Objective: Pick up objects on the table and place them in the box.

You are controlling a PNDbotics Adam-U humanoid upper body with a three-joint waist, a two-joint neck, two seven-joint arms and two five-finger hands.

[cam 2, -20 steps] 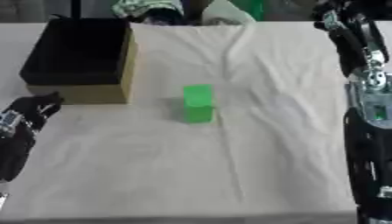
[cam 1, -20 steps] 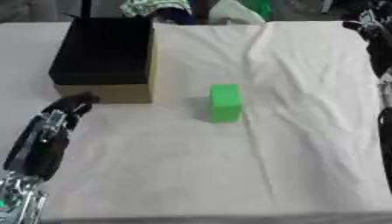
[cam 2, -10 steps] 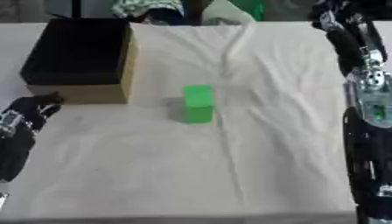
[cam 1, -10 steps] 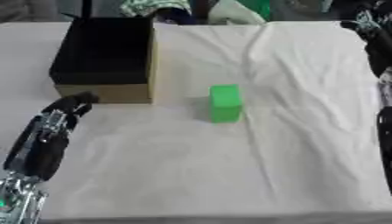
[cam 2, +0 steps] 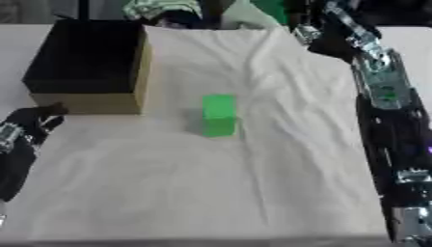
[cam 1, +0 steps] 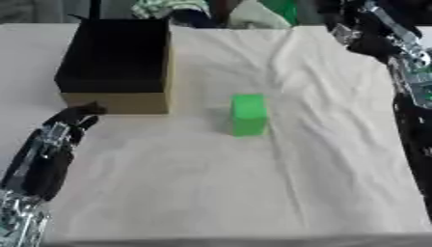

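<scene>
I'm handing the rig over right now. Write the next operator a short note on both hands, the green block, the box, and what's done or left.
Left hand: lower left, just in front of the box, holding nothing; its fingers are open.
Right hand: its arm runs along the right edge; the hand itself can't be made out.
Small green rectangular block: upright on the white cloth, right of the box, untouched.
Black-lined cardboard box: far left, open; nothing visible inside.
Done: nothing. Left: pick up the block and box it.
</scene>
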